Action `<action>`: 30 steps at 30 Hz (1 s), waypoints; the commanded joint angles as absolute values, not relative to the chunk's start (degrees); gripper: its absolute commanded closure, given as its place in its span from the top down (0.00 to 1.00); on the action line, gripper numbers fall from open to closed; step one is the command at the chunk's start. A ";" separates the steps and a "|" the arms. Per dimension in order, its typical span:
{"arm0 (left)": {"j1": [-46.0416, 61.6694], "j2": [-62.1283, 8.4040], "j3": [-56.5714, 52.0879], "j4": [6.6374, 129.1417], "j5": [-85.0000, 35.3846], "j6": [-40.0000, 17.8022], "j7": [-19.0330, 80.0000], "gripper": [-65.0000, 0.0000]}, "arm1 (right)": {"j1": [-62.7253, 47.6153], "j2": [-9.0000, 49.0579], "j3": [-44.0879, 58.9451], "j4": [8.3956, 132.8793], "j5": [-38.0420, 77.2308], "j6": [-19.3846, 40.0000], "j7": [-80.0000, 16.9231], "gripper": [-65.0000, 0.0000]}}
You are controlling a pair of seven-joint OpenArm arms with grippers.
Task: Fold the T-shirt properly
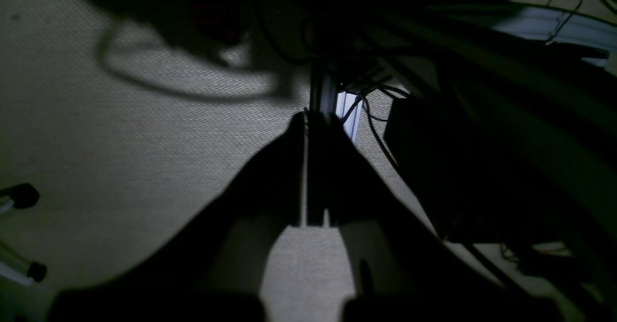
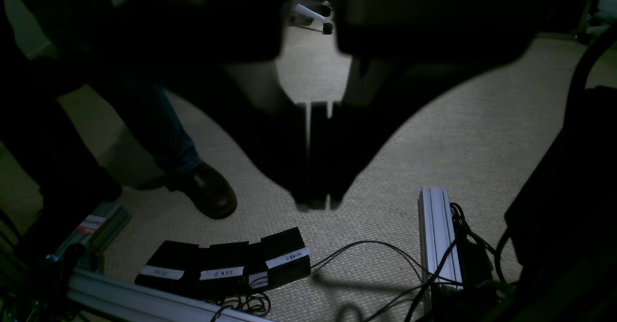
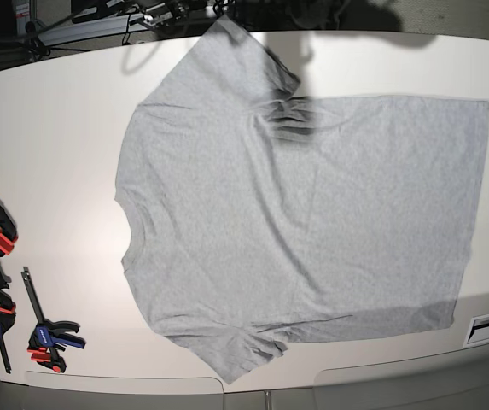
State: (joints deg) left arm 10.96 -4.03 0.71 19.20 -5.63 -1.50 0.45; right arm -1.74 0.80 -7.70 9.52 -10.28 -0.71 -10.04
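Two grippers: left gripper (image 1: 315, 167) and right gripper (image 2: 315, 167), both with jaws together, holding nothing.
T-shirt (image 3: 304, 222): spread flat on white table (image 3: 65, 154), plain side up, far sleeve close to both grippers.
Arms: hanging over carpet floor (image 2: 434, 134), partly seen at top edge of base view.

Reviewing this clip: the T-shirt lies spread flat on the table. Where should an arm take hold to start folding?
Probably at a sleeve: the T-shirt lies flat, plain side up, collar toward the base view's left. The near sleeve juts toward the table's near edge, so pinch it from that side.
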 commanded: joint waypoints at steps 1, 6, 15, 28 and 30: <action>12.05 -4.73 0.80 19.97 -6.79 -1.76 0.43 0.00 | -2.13 1.02 -7.53 9.82 -9.93 -1.28 -10.11 0.00; 17.47 -7.27 0.80 25.65 -10.13 -1.76 0.38 0.00 | -5.56 1.96 -7.53 12.49 -9.93 -1.28 -9.93 0.00; 32.62 -13.26 0.80 45.25 -14.11 -1.78 -0.08 0.00 | -17.98 3.84 -7.53 26.30 -9.91 -1.28 -8.78 0.00; 58.96 -27.57 0.12 83.59 -19.18 -1.76 -0.03 0.00 | -43.86 3.90 -7.53 59.29 -5.15 -1.32 -6.83 0.00; 61.73 -28.34 -1.87 88.71 -19.20 -1.76 0.01 0.00 | -47.57 4.64 -7.53 65.80 -5.13 -1.30 -6.37 0.00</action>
